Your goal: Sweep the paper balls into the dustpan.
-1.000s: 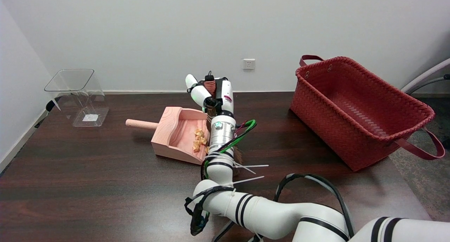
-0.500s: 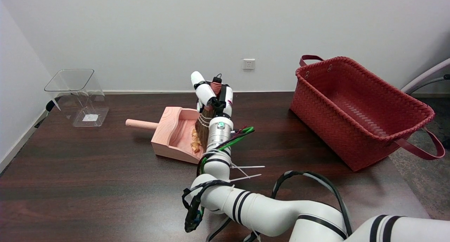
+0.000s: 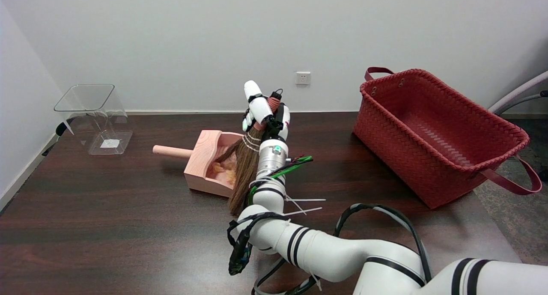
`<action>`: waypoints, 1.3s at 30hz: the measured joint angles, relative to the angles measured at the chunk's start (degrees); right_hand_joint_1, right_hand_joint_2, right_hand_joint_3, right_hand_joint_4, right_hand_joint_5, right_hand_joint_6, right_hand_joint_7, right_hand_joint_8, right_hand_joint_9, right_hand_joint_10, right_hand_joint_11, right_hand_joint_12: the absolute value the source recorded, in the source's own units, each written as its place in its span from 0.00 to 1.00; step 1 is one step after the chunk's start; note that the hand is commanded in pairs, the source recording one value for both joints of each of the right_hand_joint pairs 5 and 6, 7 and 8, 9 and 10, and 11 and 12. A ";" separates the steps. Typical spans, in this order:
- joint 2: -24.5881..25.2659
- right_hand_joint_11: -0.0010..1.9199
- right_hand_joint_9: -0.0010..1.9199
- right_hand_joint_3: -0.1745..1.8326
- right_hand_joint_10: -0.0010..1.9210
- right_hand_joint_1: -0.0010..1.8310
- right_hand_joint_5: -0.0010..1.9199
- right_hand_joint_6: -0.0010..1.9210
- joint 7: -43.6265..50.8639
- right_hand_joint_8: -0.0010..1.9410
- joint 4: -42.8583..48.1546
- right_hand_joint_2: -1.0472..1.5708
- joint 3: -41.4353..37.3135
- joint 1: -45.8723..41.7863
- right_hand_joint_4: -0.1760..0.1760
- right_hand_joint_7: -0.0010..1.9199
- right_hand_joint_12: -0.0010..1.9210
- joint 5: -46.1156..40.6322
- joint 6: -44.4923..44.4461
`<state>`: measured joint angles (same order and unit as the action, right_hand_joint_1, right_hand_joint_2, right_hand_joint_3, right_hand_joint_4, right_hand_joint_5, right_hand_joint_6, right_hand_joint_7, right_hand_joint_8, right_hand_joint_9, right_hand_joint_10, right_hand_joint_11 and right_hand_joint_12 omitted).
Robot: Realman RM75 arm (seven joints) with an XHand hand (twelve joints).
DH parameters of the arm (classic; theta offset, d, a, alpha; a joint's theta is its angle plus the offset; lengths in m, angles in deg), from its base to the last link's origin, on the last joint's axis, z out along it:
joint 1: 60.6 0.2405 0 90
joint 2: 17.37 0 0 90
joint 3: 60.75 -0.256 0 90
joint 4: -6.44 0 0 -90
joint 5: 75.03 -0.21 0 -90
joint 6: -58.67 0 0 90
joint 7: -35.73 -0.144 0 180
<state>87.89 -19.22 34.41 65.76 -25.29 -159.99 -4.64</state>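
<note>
A pink wooden dustpan (image 3: 205,162) lies on the dark table with its round handle pointing left and its mouth facing right. Orange paper balls (image 3: 222,167) sit inside it, partly hidden by bristles. My right hand (image 3: 265,115) grips the red-wrapped handle of a small brown broom (image 3: 245,171) above the pan's right edge. The broom's bristles hang down and to the left, across the mouth of the dustpan, with their tips near the pan's front corner.
A large red woven basket (image 3: 436,132) stands at the right of the table. A clear plastic container (image 3: 96,117) sits at the far left corner. My right forearm (image 3: 274,188) and its cables cross the table's near middle.
The hand has turned almost in place and tilted the broom. The bristles, earlier hidden behind the wrist, have swung left across the dustpan's mouth and now cover most of the paper balls.
</note>
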 measured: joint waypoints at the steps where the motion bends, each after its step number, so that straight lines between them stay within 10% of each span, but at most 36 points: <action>1: -0.09 1.00 1.00 0.17 1.00 0.32 1.00 1.00 -0.35 0.99 0.11 1.00 0.01 0.01 0.50 1.00 1.00 -0.07 0.01; 39: -2.10 1.00 1.00 0.13 1.00 0.33 1.00 1.00 -6.90 0.99 4.95 1.00 0.03 -1.18 0.50 1.00 1.00 1.57 -3.50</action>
<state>85.78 -26.13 39.36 65.79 -26.47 -158.42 -8.15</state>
